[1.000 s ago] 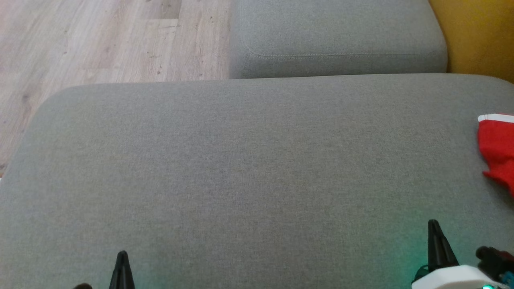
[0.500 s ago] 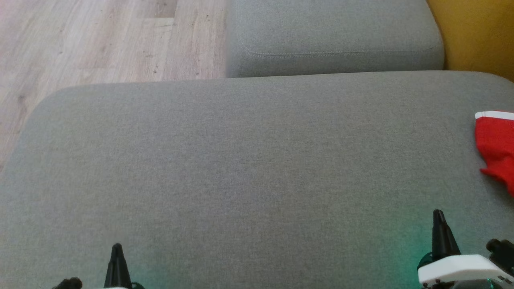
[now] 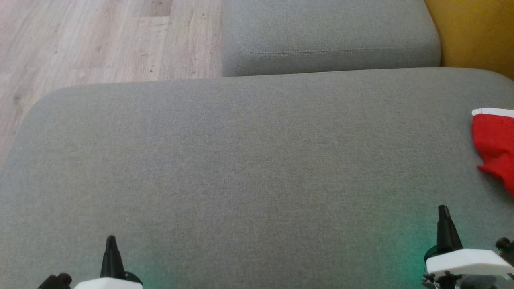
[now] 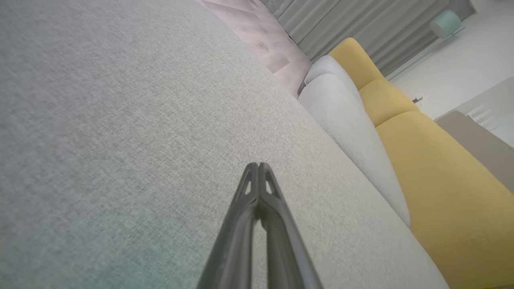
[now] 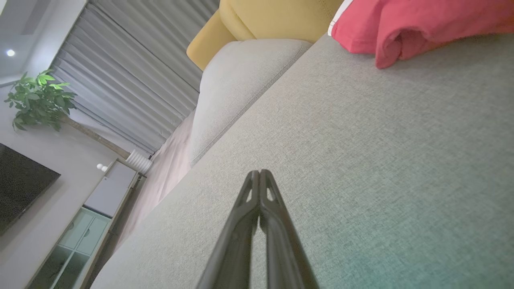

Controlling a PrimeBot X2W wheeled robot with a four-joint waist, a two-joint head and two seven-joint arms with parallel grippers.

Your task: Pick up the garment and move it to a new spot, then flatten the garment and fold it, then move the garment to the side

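Crumpled red cloth garment with white trim (image 3: 494, 138) lay at the right edge of the broad grey fabric sofa cushion (image 3: 241, 160), ahead-right of right jaws; left jaws far off. Both pairs pressed together, empty. Long axis unclear, garment cut off.

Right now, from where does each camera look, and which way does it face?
Head view: on the head, facing forward and down at the grey cushion; left pincer and right pincer tips show below.
Left wrist view: on that wrist, looking along the shut left pincer across the cushion toward yellow backrests.
Right wrist view: along the shut right pincer toward the red garment.
Shared: head and right wrist views both show the garment.
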